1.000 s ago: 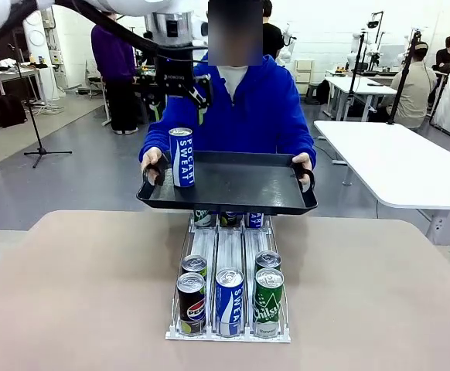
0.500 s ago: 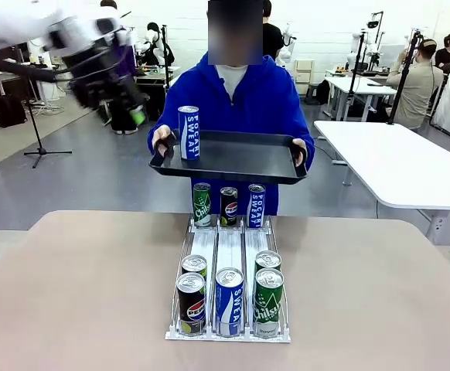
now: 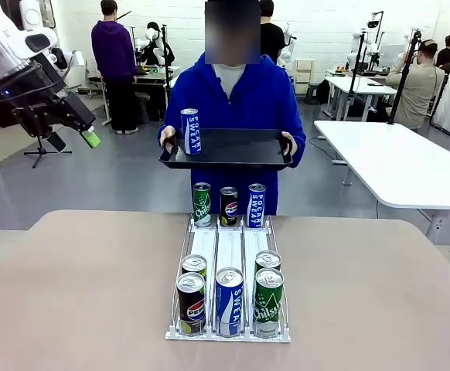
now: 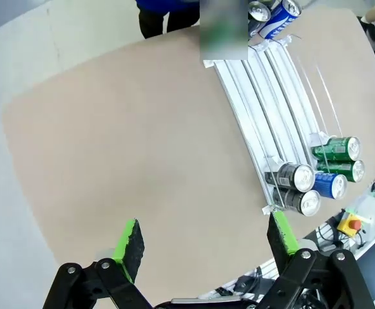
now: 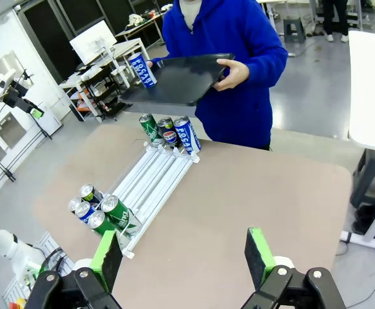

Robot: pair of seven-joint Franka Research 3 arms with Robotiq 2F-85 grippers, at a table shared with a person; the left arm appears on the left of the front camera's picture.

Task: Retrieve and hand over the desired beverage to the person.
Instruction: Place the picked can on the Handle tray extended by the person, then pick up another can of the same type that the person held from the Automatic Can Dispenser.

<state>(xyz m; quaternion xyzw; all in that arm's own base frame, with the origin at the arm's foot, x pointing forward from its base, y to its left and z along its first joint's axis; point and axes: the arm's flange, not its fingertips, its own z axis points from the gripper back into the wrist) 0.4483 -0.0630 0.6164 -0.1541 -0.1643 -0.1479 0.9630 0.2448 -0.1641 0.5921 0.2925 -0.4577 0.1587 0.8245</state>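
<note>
Both jaws spread, left arm (image 3: 12, 46) held aloft

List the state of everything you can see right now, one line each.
Left gripper: open, empty, raised.
Right gripper: open, empty, above the table.
Tray: held level in the person's hands.
Pocari Sweat can: upright on the tray.
Cans in the rack: upright, three at far end, five near.
</note>
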